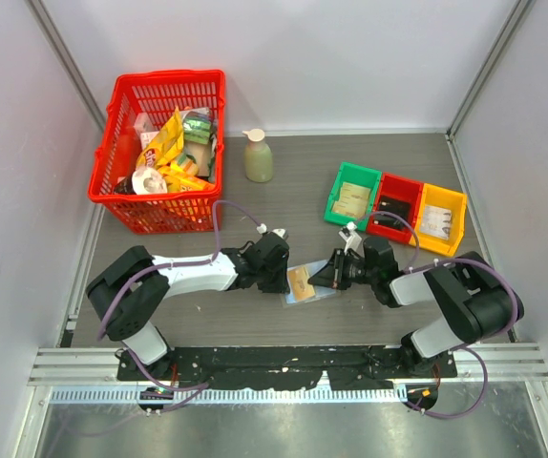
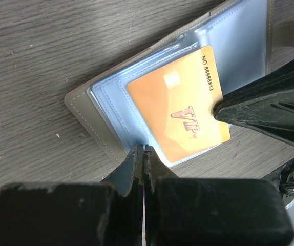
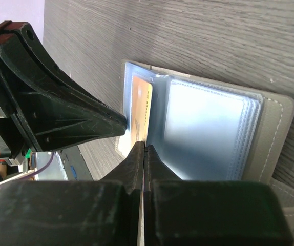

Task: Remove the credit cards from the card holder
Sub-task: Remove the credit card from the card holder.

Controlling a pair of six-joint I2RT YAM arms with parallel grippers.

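The card holder lies open on the table between my two grippers, grey-olive cover outside and light blue sleeves inside; it also shows in the right wrist view. A yellow-orange credit card marked VIP sticks partly out of a sleeve and shows in the top view. My right gripper is shut on that card's edge; its fingers reach in from the right. My left gripper is shut on the holder's near edge, its fingers facing the right gripper.
A red basket of snack packets stands at the back left, with a beige bottle beside it. Green, red and yellow bins stand in a row just behind the right gripper.
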